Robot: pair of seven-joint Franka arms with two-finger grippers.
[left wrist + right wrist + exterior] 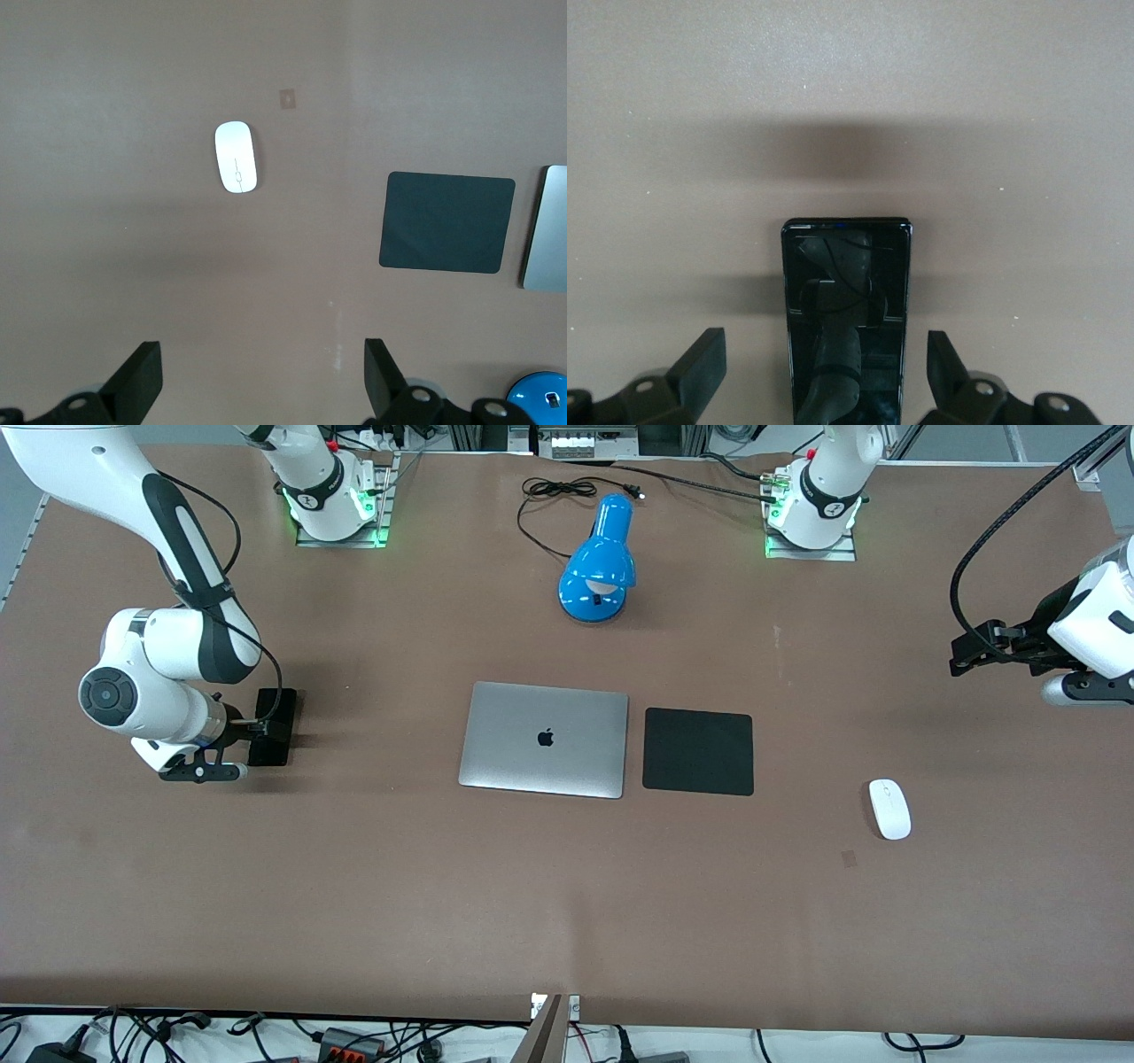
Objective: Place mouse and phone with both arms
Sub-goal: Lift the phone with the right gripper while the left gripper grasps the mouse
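The black phone [273,728] lies flat on the brown table toward the right arm's end, beside the laptop but well apart from it. My right gripper [252,731] is low over it and open; in the right wrist view its fingers [700,367] stand on either side of the phone [846,292] without touching it. The white mouse [889,808] lies toward the left arm's end, nearer to the front camera than the black mat. My left gripper [961,657] hangs open and empty above bare table; the mouse [236,157] shows well ahead of its fingers [381,376].
A closed silver laptop [543,738] lies mid-table with a square black mat [698,751] beside it. A blue desk lamp [600,562] with a black cable stands farther from the front camera. A small tape mark [849,857] is near the mouse.
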